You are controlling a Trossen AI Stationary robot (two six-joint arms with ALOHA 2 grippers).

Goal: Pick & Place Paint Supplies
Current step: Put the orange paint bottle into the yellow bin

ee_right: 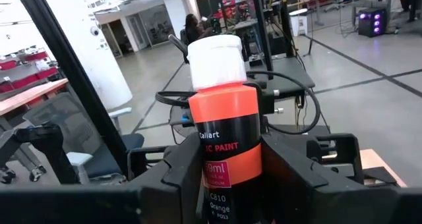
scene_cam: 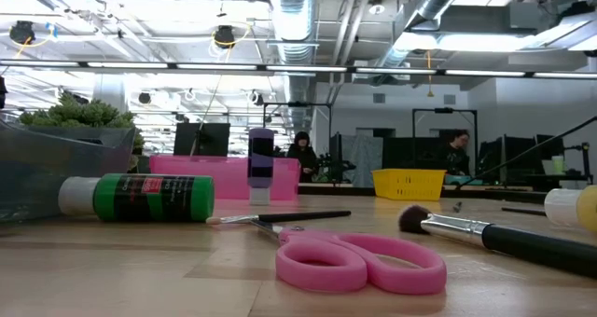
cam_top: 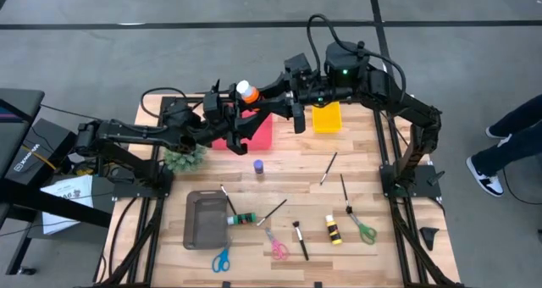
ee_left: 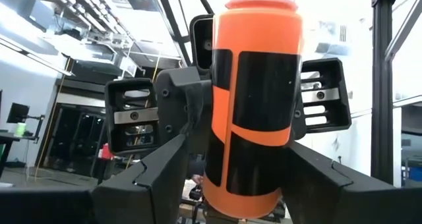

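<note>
An orange paint bottle (cam_top: 246,91) with a white cap (ee_right: 216,56) hangs high above the table's far middle, where the two arms meet. My right gripper (ee_right: 227,168) reaches in from the right and is shut on it. My left gripper (ee_left: 244,184) comes from the left, tipped upward and open. Its fingers (ee_left: 151,178) stand on either side of the bottle's lower end, and I cannot tell whether they touch it. A purple bottle (cam_top: 258,166) stands on the table, a green one (cam_top: 244,218) and a yellow-and-black one (cam_top: 334,229) lie there, and thin brushes (cam_top: 328,168) lie scattered. My right gripper pinches the orange bottle's labelled body (ee_right: 227,184), below the cap, between its two fingers (ee_right: 178,174). The fingers come level from the table's right side. The bottle stands upright, cap up, lifted clear of the table.
A pink bin (cam_top: 264,134) lies below the meeting grippers and a yellow bin (cam_top: 327,117) sits at the far right. A grey tray (cam_top: 203,220), a green tuft (cam_top: 185,158), blue (cam_top: 221,259), pink (cam_top: 276,246) and green scissors (cam_top: 364,231) lie on the table. A person's shoes (cam_top: 487,174) show off its right side.
</note>
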